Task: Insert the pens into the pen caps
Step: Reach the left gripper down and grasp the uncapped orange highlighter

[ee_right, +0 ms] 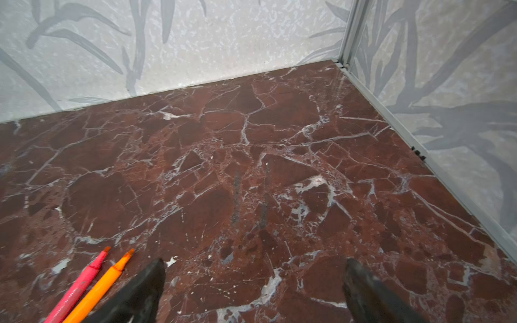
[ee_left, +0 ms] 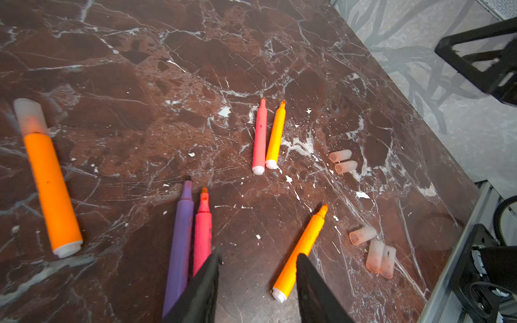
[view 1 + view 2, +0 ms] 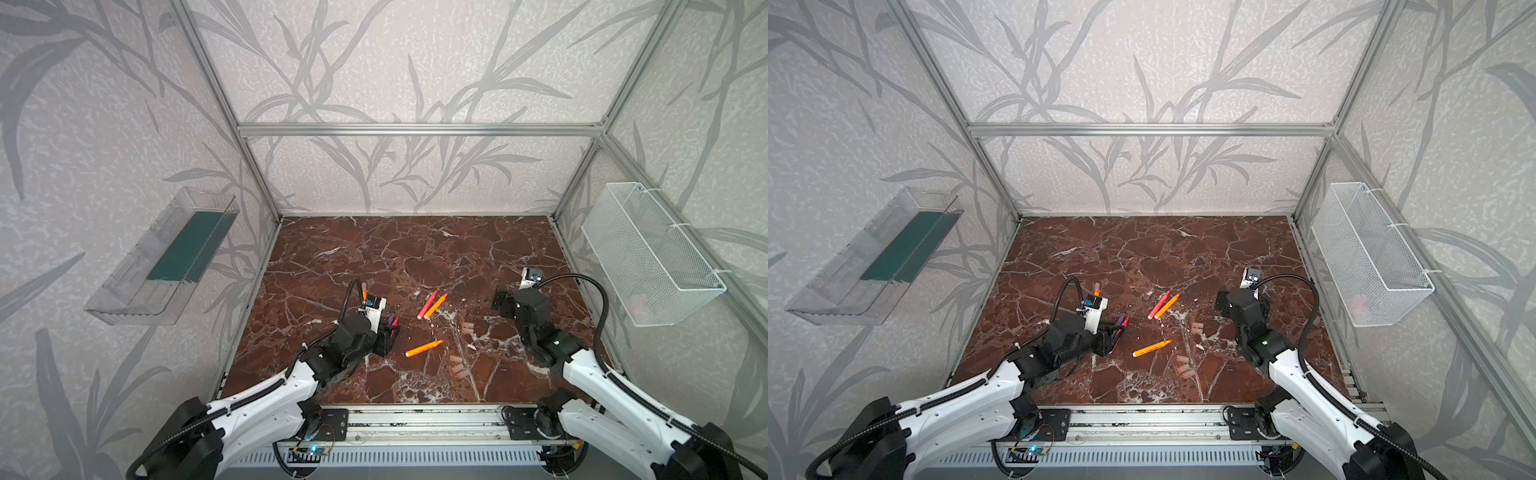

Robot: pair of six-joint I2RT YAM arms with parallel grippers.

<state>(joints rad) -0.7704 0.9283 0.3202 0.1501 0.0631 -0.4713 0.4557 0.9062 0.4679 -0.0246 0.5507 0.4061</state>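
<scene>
Left wrist: orange pen (image 2: 53, 190) wears translucent cap (image 2: 29, 116); five caps (image 2: 362, 235) loose.

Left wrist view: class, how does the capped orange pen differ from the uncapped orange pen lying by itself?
The capped orange pen wears a translucent cap; the lone orange pen shows a bare tip. The capped orange pen lies far from the loose caps; the lone orange pen lies near three. Both are orange with white butt ends.

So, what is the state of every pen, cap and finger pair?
Orange marker pen wearing translucent cap: capped.
Five other marker pens: uncapped, lying flat.
Five loose translucent pinkish caps: empty.
Left fingers: partly open, closing, empty.
Right fingers: open, empty.
</scene>
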